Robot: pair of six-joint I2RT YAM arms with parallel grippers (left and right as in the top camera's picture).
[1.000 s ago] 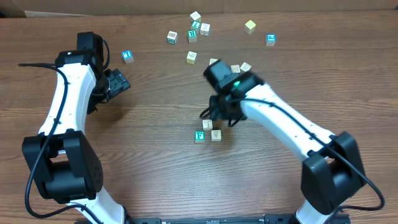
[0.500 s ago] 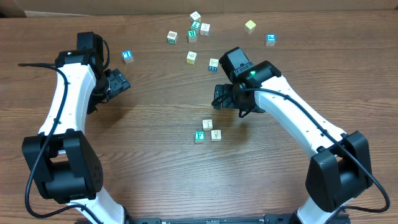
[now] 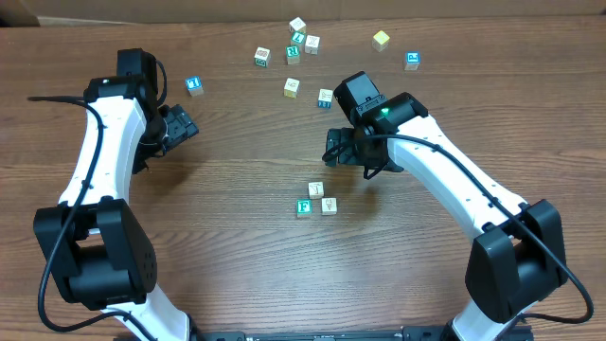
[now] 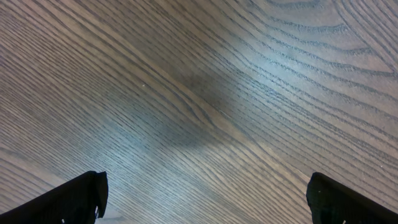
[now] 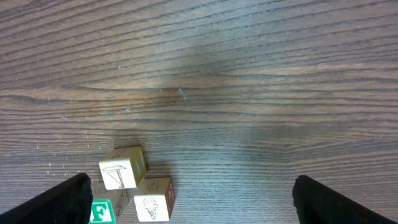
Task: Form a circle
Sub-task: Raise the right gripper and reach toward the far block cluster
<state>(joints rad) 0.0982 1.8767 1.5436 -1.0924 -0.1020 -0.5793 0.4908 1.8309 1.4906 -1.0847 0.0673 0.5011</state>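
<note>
Although the task asks for a ring, the circle [image 3: 316, 190] is only three small wooden cubes huddled near the middle of the surface [image 3: 237, 256]. One cream cube sits at the far side of the group. A green-faced cube [image 3: 304, 207] marked F and a second cream cube [image 3: 329, 206] lie side by side just in front of it. In the right wrist view the far cube [image 5: 122, 167] shows an umbrella drawing and the near cream cube [image 5: 154, 199] an ice-cream cone. The green F cube [image 5: 102, 211] is partly cut off at the bottom edge.

The right fingers [image 3: 331, 147] hang above bare wood just beyond the group, spread wide, holding nothing and touching none of the cubes. The left fingers [image 3: 182, 125] are also spread wide and empty, well apart from the group on the left side, with only wood grain beneath them.

Loose cubes [image 3: 293, 54] are scattered across the far part of the surface. A blue-faced cube [image 3: 194, 85] lies near the left arm, a yellow cube [image 3: 381, 40] lies toward the far right, and a cream cube [image 3: 325, 98] sits just beside the right arm's wrist.
</note>
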